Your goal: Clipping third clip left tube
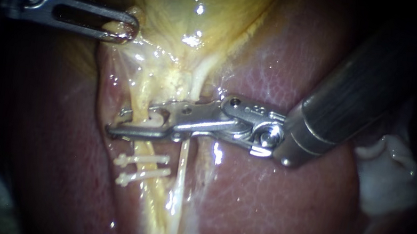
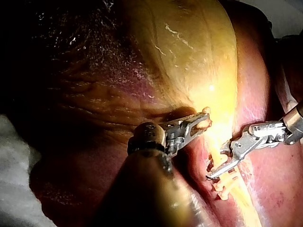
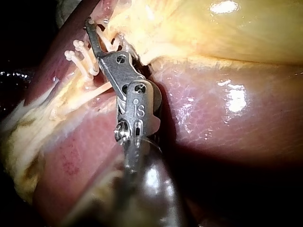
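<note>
In the endoscope view the left instrument (image 1: 128,31) comes in from the upper left of the frame. Its slotted jaws are pressed together on the lower edge of the yellow gallbladder (image 1: 196,2), and a fold of tissue stretches taut from their tip. The right instrument (image 1: 117,122) enters from the upper right, its shaft crossing the reddish liver (image 1: 261,204), and its jaws reach to the left of centre. These jaws straddle the left tube (image 1: 140,97), a yellow strand running down from the gallbladder. They pinch a white third clip (image 1: 153,120) that sits around it. Just below the jaws, two clips (image 1: 142,160) already cross the same tube, one under the other, close together. The right tube (image 1: 182,167), paler and thinner, runs down just beside the left one and passes under the right instrument's jaws.

In the left wrist view the left instrument (image 2: 201,122) holds a small nub of gallbladder at its tip. The right instrument (image 2: 215,164) sits ahead and to one side, with the clips just beyond its jaws.

In the right wrist view the right instrument (image 3: 94,35) reaches over the tubes. The two clips (image 3: 78,52) stand just beside its jaws.
</note>
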{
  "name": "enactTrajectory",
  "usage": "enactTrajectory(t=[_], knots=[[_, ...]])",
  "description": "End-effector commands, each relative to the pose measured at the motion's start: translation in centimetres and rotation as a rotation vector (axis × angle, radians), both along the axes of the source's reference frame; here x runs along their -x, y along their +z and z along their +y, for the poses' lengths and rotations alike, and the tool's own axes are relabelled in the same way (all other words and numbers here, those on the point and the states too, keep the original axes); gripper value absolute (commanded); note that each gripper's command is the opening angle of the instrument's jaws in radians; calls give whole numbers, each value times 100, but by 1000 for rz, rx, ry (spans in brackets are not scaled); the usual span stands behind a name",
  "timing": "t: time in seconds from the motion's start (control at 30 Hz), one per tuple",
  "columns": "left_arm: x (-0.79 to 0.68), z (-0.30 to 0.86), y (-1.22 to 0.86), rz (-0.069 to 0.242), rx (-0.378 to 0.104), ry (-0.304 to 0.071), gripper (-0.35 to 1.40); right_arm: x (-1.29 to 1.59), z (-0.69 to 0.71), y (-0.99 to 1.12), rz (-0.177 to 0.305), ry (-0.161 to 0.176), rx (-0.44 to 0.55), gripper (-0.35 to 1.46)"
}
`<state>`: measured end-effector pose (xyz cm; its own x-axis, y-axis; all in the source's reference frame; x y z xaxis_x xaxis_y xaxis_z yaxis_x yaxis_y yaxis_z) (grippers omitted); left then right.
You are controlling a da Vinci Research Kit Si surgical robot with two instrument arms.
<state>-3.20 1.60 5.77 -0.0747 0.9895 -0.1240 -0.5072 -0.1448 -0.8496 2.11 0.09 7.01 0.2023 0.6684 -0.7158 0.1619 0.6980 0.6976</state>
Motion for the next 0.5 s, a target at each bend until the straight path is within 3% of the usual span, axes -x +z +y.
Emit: enactTrajectory(t=[0.03, 0.27, 0.5], knots=[[0, 0, 0, 0, 0, 0, -35, 0, 0, 0, 0, 0, 0, 5], [-1, 0, 0, 0, 0, 0, -35, 2, 2, -2, 5, 3, -2, 31], [-1, 0, 0, 0, 0, 0, -35, 3, 5, -6, 18, 12, -8, 44]])
